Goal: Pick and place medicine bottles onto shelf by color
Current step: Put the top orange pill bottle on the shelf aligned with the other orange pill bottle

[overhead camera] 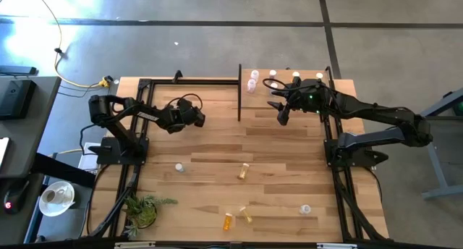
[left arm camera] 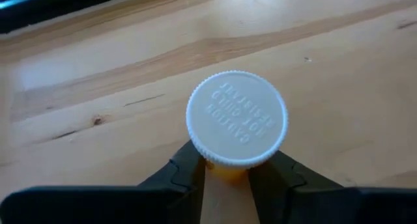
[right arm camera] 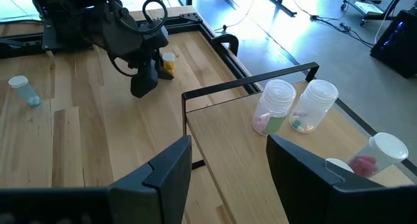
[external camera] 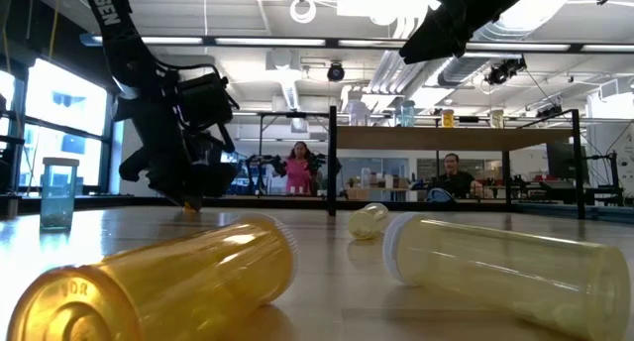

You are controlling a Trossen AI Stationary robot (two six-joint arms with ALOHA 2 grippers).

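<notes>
My left gripper [overhead camera: 197, 119] is down at the tabletop left of the shelf, shut on an orange medicine bottle [left arm camera: 236, 116] with a white cap. The bottle stands upright on the wood [right arm camera: 168, 62]. The shelf [overhead camera: 260, 104], a light board with black posts, sits at the far right of the table. Several white-capped bottles [right arm camera: 279, 107] stand along its far edge. My right gripper [right arm camera: 228, 165] hovers open above the shelf [overhead camera: 281, 117], nothing between its fingers. My left gripper pinches the bottle's orange body [left arm camera: 225, 173] just under the white cap, one finger [left arm camera: 187, 167] on each side. The fingers slant down at it from the table's left. The bottle stays upright, and its base appears to rest on the tabletop.
Loose bottles lie on the near half of the table: a teal one [overhead camera: 179, 167], a yellow one [overhead camera: 244, 171], an orange [overhead camera: 228, 221] and a yellow one together, and a clear one [overhead camera: 305, 209]. A green plant [overhead camera: 145, 209] sits at the near left. People [external camera: 299, 168] are beyond the table.
</notes>
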